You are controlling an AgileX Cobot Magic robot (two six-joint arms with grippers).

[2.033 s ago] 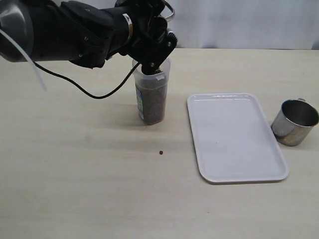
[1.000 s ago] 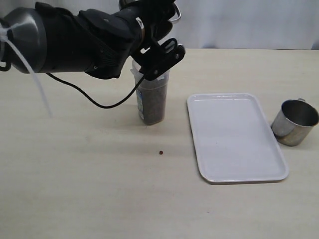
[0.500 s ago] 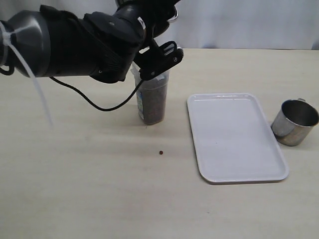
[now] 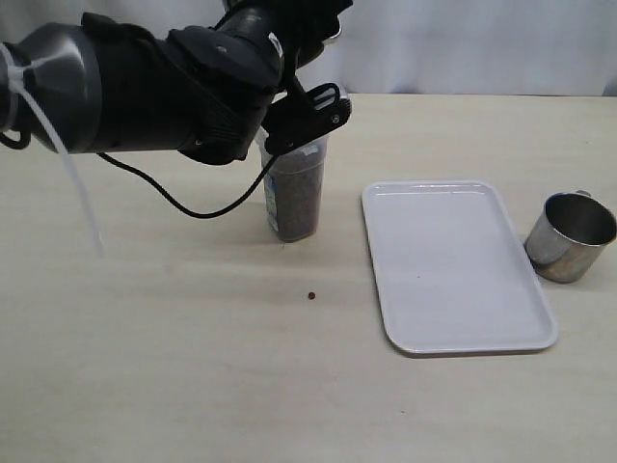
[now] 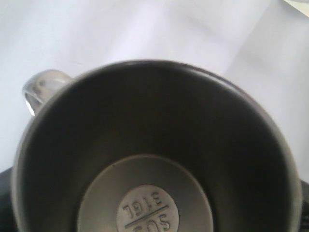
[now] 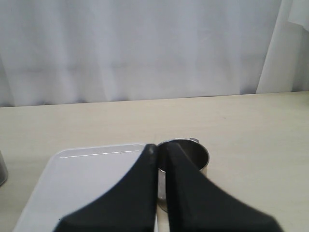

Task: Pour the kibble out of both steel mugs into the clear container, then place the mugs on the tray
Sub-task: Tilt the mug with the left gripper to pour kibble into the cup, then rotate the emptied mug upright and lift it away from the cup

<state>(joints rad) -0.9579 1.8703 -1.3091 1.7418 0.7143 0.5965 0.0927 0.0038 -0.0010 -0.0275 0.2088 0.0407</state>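
While an empty steel mug [image 5: 159, 145] is held in the wide-spread left gripper [image 4: 307, 27], the tray [image 4: 453, 265] is located rightward.

- The black arm [image 4: 145, 92] and its carried mug [image 5: 145, 121] cover the tumbler [image 4: 294, 198] from above and from the left.
- The tray [image 4: 453, 265] lies bare, open from above.
- A second mug [image 4: 569, 236] stands just beside the tray's right edge.
- The near side of the table [image 4: 145, 386] is free but for one pellet [image 4: 311, 296].
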